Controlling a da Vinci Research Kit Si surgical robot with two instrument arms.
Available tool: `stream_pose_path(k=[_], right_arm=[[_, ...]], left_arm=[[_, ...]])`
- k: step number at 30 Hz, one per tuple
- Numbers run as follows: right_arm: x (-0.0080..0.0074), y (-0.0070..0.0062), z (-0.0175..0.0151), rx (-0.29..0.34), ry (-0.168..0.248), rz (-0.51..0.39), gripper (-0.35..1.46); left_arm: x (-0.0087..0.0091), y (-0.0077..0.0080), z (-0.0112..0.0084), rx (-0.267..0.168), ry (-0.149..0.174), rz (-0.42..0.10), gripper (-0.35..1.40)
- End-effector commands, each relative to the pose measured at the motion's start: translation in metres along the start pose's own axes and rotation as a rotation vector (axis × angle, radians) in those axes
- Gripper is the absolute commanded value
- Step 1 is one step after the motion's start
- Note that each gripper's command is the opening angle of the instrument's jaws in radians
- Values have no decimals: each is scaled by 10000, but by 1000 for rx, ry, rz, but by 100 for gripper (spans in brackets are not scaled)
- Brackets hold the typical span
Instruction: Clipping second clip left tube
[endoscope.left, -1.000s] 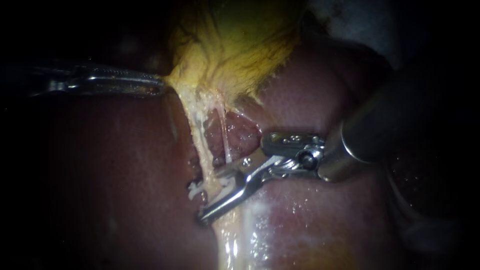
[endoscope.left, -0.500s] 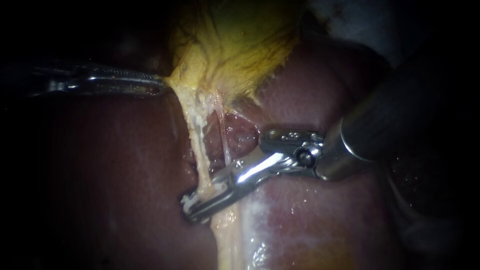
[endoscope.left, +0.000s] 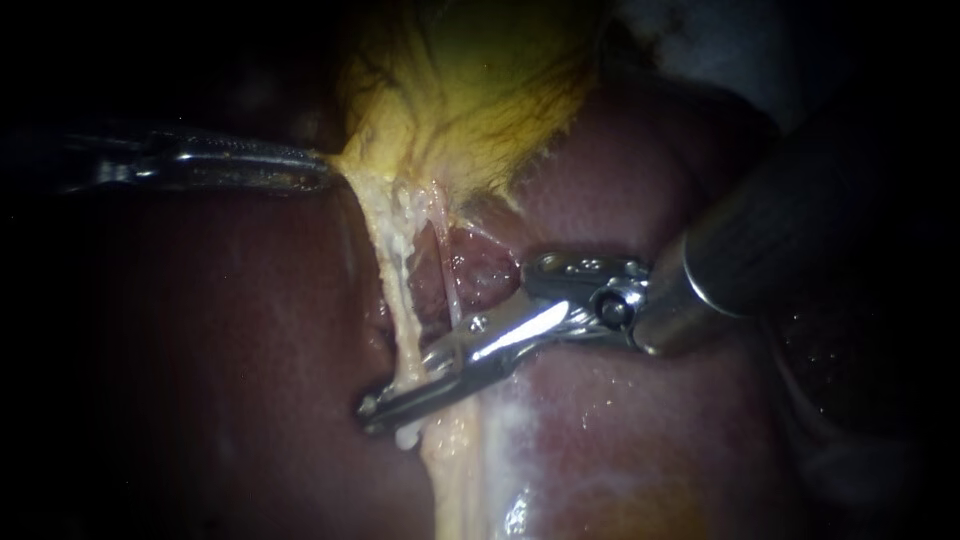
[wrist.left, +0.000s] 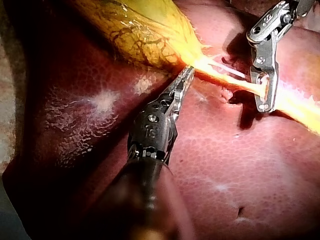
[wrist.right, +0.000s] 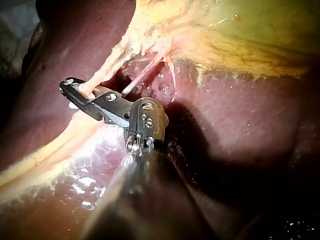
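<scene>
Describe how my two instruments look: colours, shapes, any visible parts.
Both are alike in build: a long, dark, round shaft, then a shiny metal wrist with small round pins, then two slim silver jaws. The left instrument has fine, tapering jaws; the right instrument has broader, flatter ones. Small marks are stamped on each wrist. No cables show.
</scene>
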Motion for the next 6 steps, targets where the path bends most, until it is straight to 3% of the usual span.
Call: stream_pose_path(k=[1, 6], right_arm=[[0, 0, 0, 0, 0, -1, -35], [0, 0, 0, 0, -1, 4, -35]], left_arm=[[0, 0, 0, 0, 0, 0, -35], [0, 0, 0, 0, 0, 0, -35]])
